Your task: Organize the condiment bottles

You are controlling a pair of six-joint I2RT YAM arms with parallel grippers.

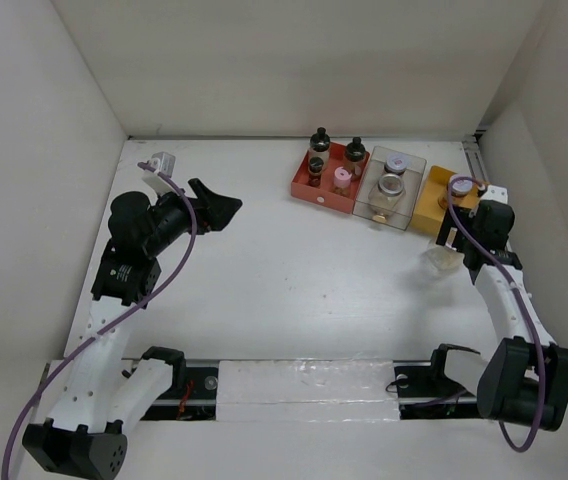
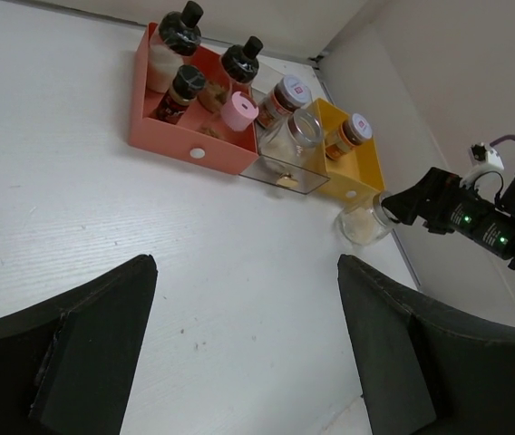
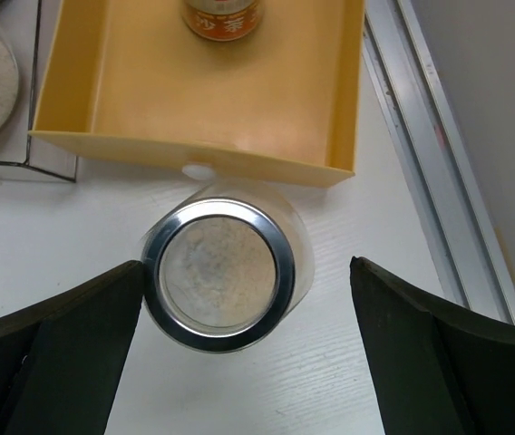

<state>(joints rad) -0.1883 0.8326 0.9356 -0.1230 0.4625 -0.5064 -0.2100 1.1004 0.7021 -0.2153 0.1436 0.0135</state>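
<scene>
You are facing three trays sitting side by side at the far side of the white table (image 1: 284,290): red plastic tray (image 1: 319,196) left, clear plastic tray (image 1: 416,172) middle, yellow plastic tray (image 1: 426,213) right. A wide clear glass jar (image 3: 219,275) is sitting just before the yellow one, between the fingers of the right gripper (image 3: 244,313).
</scene>
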